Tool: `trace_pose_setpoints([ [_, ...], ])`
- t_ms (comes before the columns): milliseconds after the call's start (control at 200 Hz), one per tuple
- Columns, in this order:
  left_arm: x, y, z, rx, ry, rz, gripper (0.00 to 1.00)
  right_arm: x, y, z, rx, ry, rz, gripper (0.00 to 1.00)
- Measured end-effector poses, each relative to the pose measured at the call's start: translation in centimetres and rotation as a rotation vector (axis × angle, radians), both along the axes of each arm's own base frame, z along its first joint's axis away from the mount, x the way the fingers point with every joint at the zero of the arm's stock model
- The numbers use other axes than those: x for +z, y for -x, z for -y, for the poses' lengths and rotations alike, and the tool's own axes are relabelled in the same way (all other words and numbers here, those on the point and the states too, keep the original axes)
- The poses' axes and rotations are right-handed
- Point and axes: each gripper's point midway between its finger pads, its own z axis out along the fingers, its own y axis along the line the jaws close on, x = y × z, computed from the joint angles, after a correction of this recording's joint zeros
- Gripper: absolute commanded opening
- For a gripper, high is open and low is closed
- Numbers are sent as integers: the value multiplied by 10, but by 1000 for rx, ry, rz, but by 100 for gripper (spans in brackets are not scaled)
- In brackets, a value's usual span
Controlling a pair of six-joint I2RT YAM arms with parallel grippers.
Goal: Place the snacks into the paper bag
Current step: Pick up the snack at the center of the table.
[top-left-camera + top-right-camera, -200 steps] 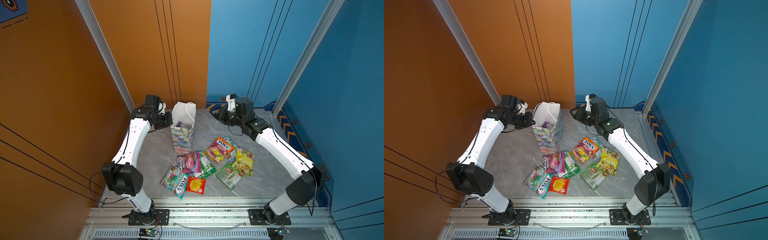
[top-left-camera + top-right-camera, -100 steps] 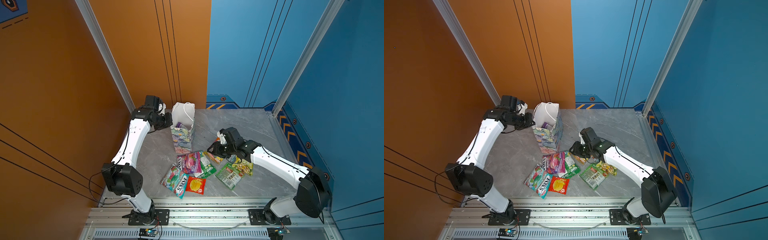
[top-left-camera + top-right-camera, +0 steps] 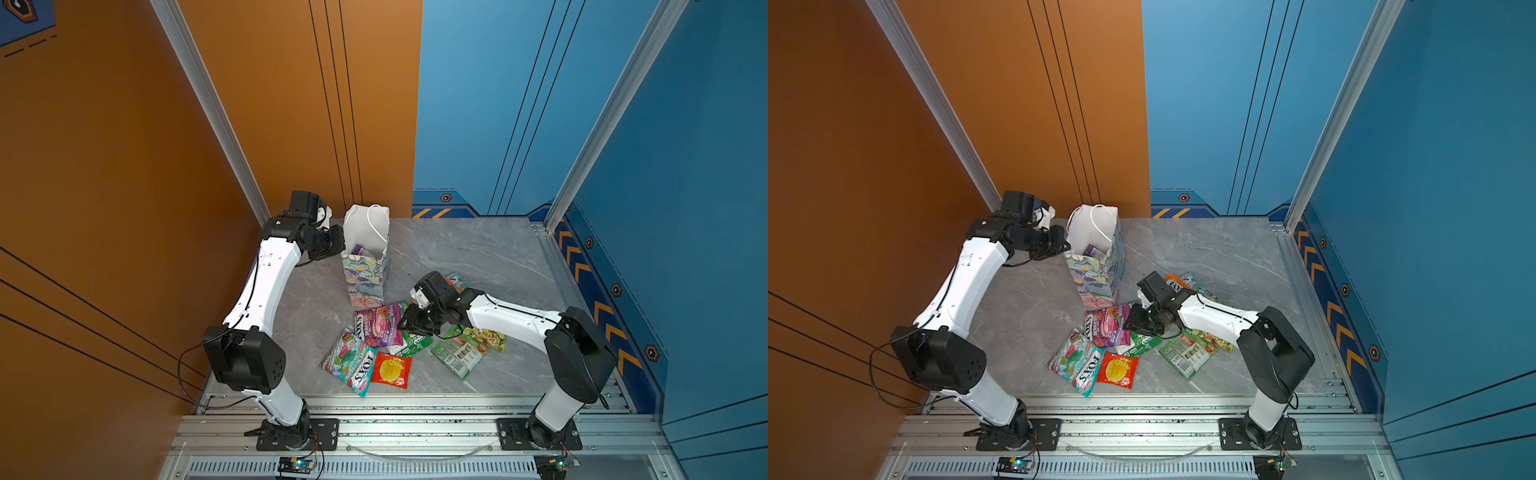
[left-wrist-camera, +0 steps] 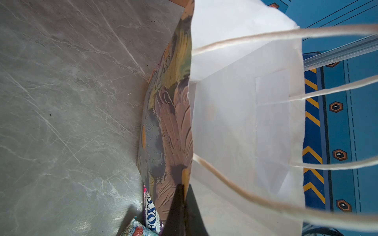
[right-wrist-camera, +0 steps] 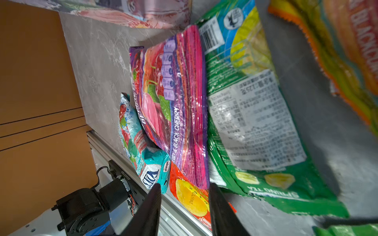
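Note:
The floral paper bag (image 3: 365, 274) stands upright at the back of the table, and a purple packet (image 3: 360, 250) shows inside it. My left gripper (image 3: 338, 245) is shut on the bag's rim (image 4: 189, 143), pinching the wall from the side. Several snacks lie in front of the bag: a purple FOX'S packet (image 3: 378, 324), a teal one (image 3: 351, 361), a red-yellow sachet (image 3: 390, 370), a green pouch (image 3: 457, 355) and a yellow pouch (image 3: 490, 338). My right gripper (image 3: 409, 322) hangs open and empty low over the purple packet's (image 5: 180, 114) right edge.
An orange packet (image 3: 455, 280) peeks out behind the right arm. A smaller green pouch (image 3: 415, 343) lies partly under the purple one. Orange and blue walls close in the back and sides. An aluminium rail (image 3: 415, 405) runs along the table's front edge.
The right arm swung from beside the bag at the back down to the snack pile, then edged left to the purple packet. The left arm and the bag have stayed put.

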Motion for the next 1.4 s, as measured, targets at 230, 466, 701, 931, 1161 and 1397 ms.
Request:
trace_pose_setpoints([
  [230, 0, 0, 0, 0, 0, 0, 0, -17, -3, -1, -10, 15, -23, 42],
  [466, 0, 0, 0, 2, 2, -1, 0, -33, -12, -1, -47, 7, -52, 44],
  [701, 0, 0, 0, 3, 3, -1, 0, -32, -22, -14, -71, -75, -67, 44],
  [931, 1, -1, 0, 12, 11, -3, 0, -29, -27, -28, -77, -161, -76, 41],
  [1161, 1, 0, 1, 10, 14, -4, 0, -27, -32, -34, -96, -213, -87, 15],
  [1397, 1, 0, 2, 8, 17, -4, 0, -21, -36, -36, -108, -248, -85, 0],
])
